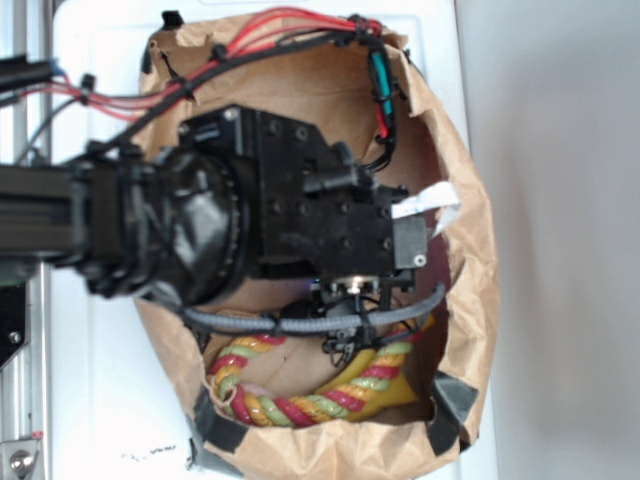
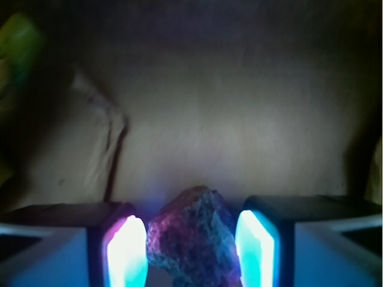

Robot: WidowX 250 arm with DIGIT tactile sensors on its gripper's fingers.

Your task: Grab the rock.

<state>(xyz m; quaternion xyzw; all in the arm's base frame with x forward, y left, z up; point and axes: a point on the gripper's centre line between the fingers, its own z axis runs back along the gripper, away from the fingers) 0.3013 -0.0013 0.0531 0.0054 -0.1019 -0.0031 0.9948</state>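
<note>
From the exterior view, the black robot arm [image 1: 200, 225] reaches down into an open brown paper bag [image 1: 470, 250] lying on a white surface [image 1: 90, 400]; a red, yellow and green twisted rope toy [image 1: 300, 405] curves along the bag's lower inside edge, and the rock is hidden under the arm. In the wrist view, the rock [image 2: 194, 236] sits between the two glowing pads [image 2: 127, 251] of the gripper [image 2: 191, 248], on the bag's brown floor. The jaws stand close on either side, apparently grasping the rock.
</note>
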